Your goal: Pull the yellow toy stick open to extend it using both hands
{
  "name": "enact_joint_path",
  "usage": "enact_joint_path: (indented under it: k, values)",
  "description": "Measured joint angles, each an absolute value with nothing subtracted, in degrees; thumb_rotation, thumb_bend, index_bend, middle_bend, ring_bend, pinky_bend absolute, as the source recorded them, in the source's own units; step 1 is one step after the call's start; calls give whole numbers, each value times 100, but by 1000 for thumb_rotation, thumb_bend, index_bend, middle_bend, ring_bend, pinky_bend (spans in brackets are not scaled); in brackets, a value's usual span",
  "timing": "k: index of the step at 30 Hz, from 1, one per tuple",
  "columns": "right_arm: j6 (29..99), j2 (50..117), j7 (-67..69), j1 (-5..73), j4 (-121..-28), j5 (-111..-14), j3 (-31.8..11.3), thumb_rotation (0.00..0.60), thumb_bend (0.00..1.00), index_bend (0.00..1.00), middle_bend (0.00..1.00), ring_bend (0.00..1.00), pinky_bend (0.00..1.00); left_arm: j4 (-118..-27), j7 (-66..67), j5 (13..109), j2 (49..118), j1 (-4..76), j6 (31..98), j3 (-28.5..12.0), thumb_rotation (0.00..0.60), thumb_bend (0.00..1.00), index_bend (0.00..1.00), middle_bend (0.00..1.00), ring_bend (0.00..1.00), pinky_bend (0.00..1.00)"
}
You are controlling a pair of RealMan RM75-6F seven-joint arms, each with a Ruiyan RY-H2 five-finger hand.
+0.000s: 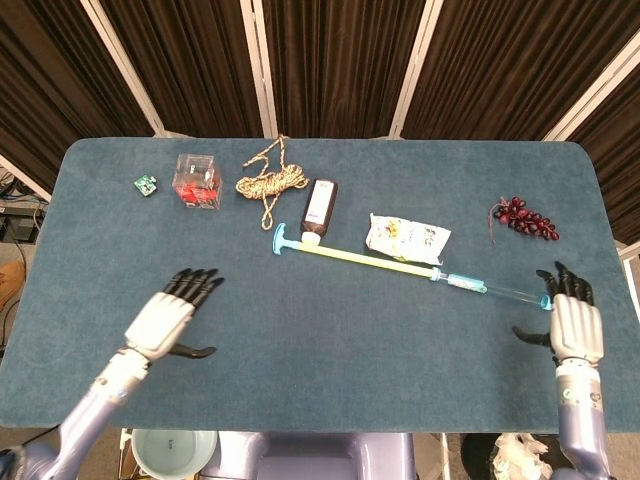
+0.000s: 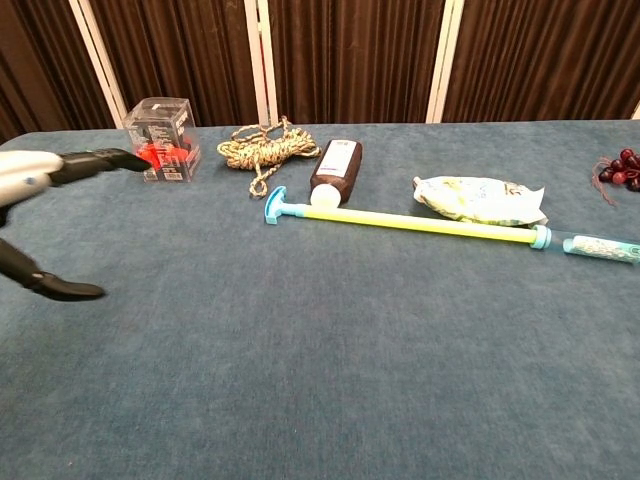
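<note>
A: Where is the yellow toy stick (image 1: 365, 258)?

B: Flat on the blue table (image 1: 330, 330), lying aslant and drawn out long. Its T-shaped blue handle (image 1: 279, 240) sits just below the brown bottle (image 1: 319, 209), and the clear tube end (image 1: 505, 291) reaches toward the right hand (image 1: 575, 325).

A: Are the hands on it?

B: Neither is holding it. The left hand (image 1: 165, 320) hovers well apart from it, fingers spread, holding nothing. The right hand is also spread and empty, its fingertips near the tube tip. Whether they touch it I cannot tell.

A: What could go wrong from here?

B: My guess: the right hand could nudge the tube end and roll or swing the stick. If it swings, the handle may knock the bottle, or the shaft may push the snack packet (image 1: 407, 238), which lies just beside it.

A: Anything else in the way?

B: The coiled rope (image 1: 270, 182) lies near the bottle. The clear box (image 1: 197, 180) with red contents and a small green item (image 1: 146, 184) sit far left, and the toy grapes (image 1: 525, 217) far right. All 4 are clear of the stick.
</note>
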State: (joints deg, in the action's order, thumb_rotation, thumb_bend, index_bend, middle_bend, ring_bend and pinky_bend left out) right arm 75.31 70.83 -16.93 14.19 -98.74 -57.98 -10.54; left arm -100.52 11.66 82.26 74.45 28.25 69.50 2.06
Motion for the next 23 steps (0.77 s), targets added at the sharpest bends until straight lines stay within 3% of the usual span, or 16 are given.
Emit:
enact_joint_path:
  k: [10, 15, 23]
  values:
    - [7976, 6696, -1301, 929, -10035, -7788, -80, 600, 66, 83, 0, 0, 0, -10243, 275, 8400, 6564, 1779, 7976, 641, 600, 0, 0, 0, 0, 0]
    - [8237, 6570, -945, 722, -9878, -8083, 54, 600, 67, 75, 0, 0, 0, -10050, -61, 8405, 6257, 1336, 8288, 839, 600, 0, 0, 0, 0, 0]
    - [8647, 6496, -339, 465, -9658, -8428, 68, 600, 80, 41, 0, 0, 0, -9777, -243, 8627, 6198, 965, 8778, 794, 600, 0, 0, 0, 0, 0]
